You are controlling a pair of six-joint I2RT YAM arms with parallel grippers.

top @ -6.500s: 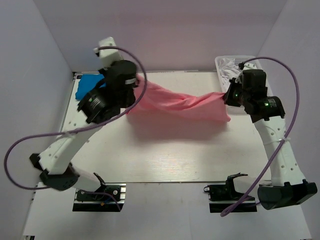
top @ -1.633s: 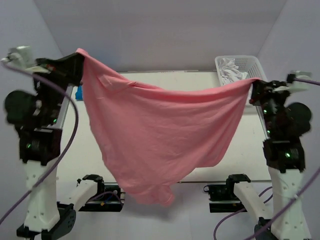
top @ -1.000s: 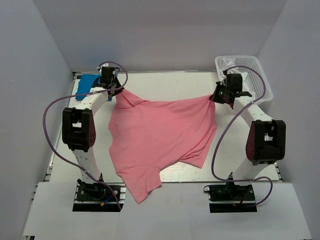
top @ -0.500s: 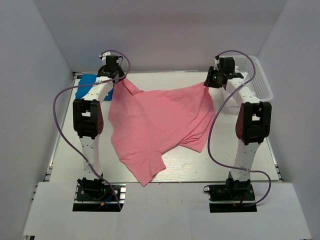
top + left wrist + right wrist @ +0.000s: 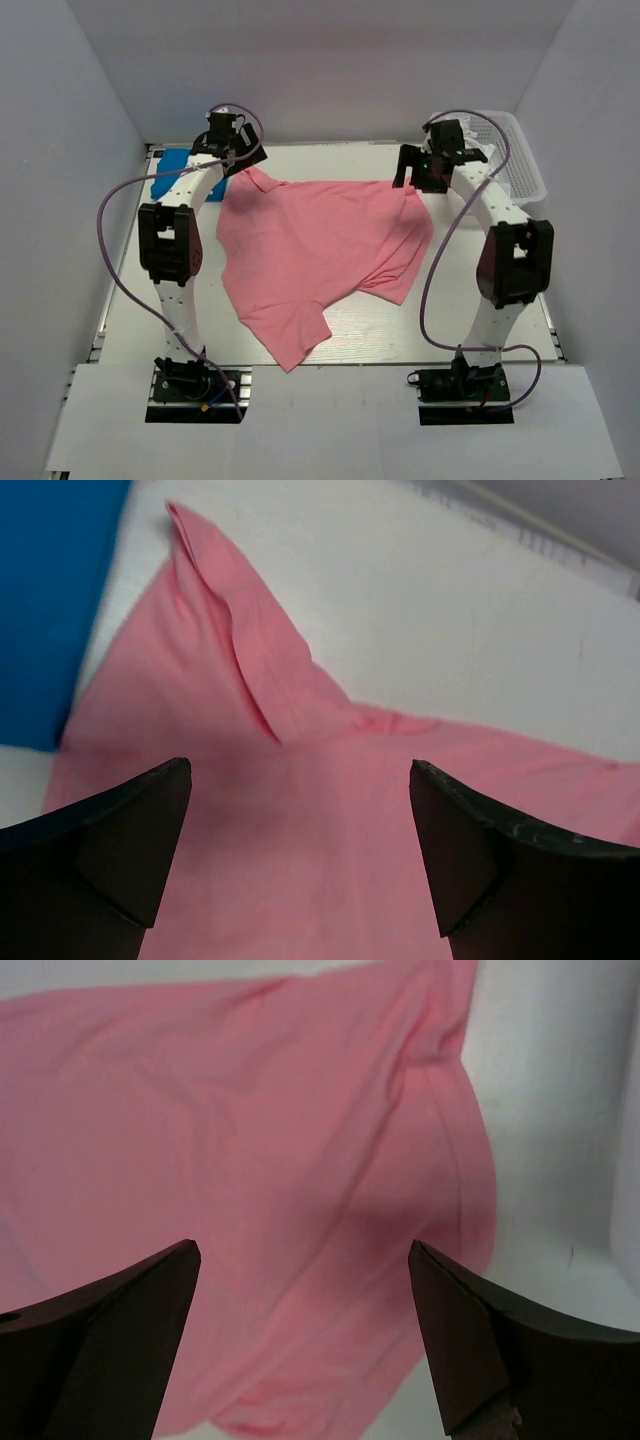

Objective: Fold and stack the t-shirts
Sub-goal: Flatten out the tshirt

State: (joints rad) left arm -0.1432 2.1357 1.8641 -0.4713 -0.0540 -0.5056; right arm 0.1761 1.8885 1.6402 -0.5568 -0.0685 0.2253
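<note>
1. Enclosure walls (image 5: 330, 70): pale and plain. They close you in on the far, left and right sides of the tabletop.

2. Tabletop (image 5: 400, 330): white and flat, with bare surface showing along the left, right and near edges.

3. Pink t-shirt (image 5: 320, 250) (image 5: 330, 830) (image 5: 250, 1140): your task item.
   - It lies spread across the middle of the tabletop.
   - Its far edge runs close to the far edge of the tabletop, and its lowest point reaches the near edge, left of centre.
   - A doubled fold rumples its right side, and a small flap stands up at its far-left point.

4. Left arm (image 5: 165, 245) and right arm (image 5: 510, 260): each reaches from the near edge to the far edge. One flanks the shirt on either side.

5. White basket (image 5: 527, 160): sits at the far-right corner, partly hidden from you by the right arm. It holds crumpled white cloth.

6. Blue cloth (image 5: 170, 165) (image 5: 50, 600): lies flat at the far-left corner, just beside the shirt's far-left point.

7. Purple cables (image 5: 110, 250): the left arm's loops outward over the left edge of the tabletop, the right arm's inward over the tabletop.

8. Left tool (image 5: 240, 160) (image 5: 298, 780): its fingers are wide apart, with nothing between them. It hangs over the shirt's far-left point.

9. Right tool (image 5: 412, 172) (image 5: 300, 1255): its fingers are likewise wide apart and hold nothing. It hangs over the shirt's far-right end, near the basket.
</note>
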